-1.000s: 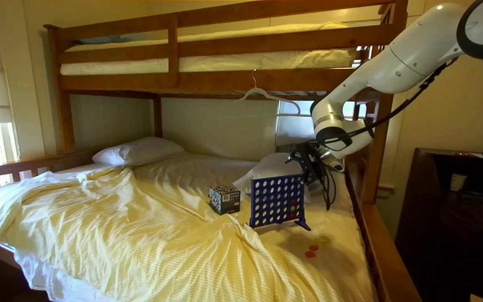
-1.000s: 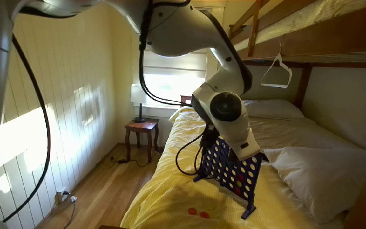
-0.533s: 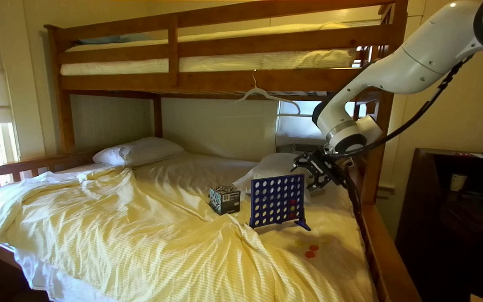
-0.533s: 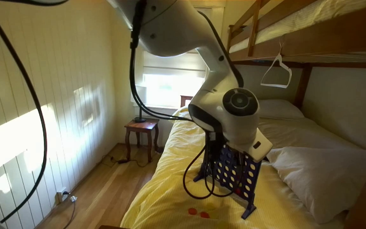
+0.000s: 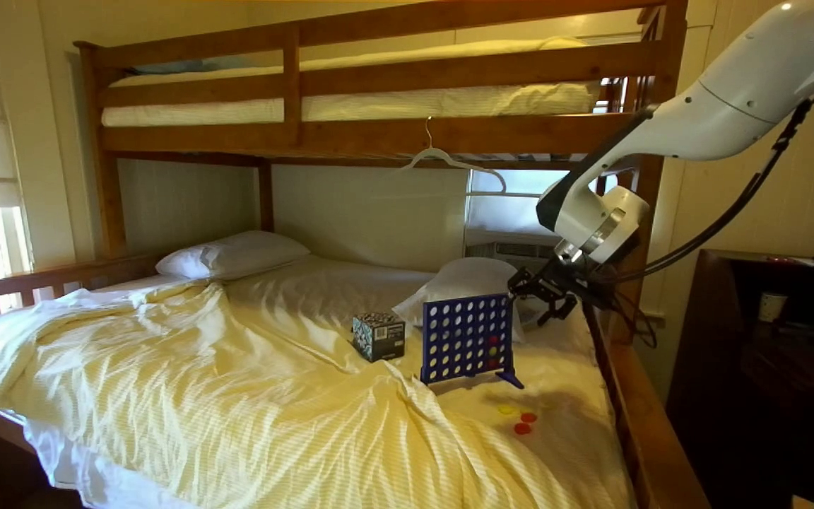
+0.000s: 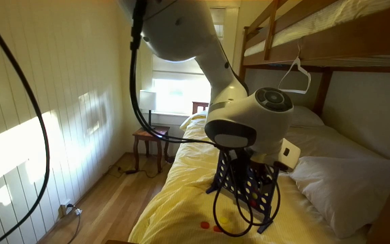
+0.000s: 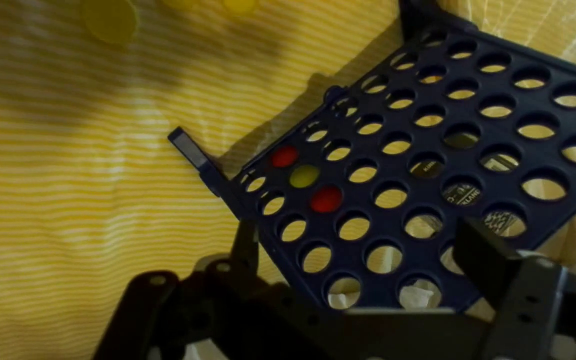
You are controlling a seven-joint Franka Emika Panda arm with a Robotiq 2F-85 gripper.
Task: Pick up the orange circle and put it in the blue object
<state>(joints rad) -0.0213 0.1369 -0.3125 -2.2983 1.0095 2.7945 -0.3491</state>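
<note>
Jaws stood spread wide at the bottom of the wrist view, part of the blue grid (image 7: 394, 169) showing between them. In an exterior view the white arm (image 5: 711, 120) slanted in from the upper right, and the jaws hung near the grid's top right corner; whether they touched it could not be told. The grid stood upright on yellow bedding (image 5: 294, 410), right of the frame's middle. Two orange circles (image 5: 522, 428) lay flat on that bedding, close together at the lower right, with a yellow disc (image 5: 506, 409) just above and to the left of them. Three more pieces (image 5: 493, 350) sat in the grid, one above another in the lowest holes of the second column from its right edge: red at the bottom, yellow in the middle, red on top. A small patterned box (image 5: 379, 336) rested to the left of the grid, with a white pillow (image 5: 463, 279) behind the grid. In an exterior view black cables (image 6: 132, 78) ran beside the arm and hung in loops in front of the grid, at lower centre, partly covering one orange circle. Yellow discs (image 7: 110, 20) also showed along the top left of the wrist view.
</note>
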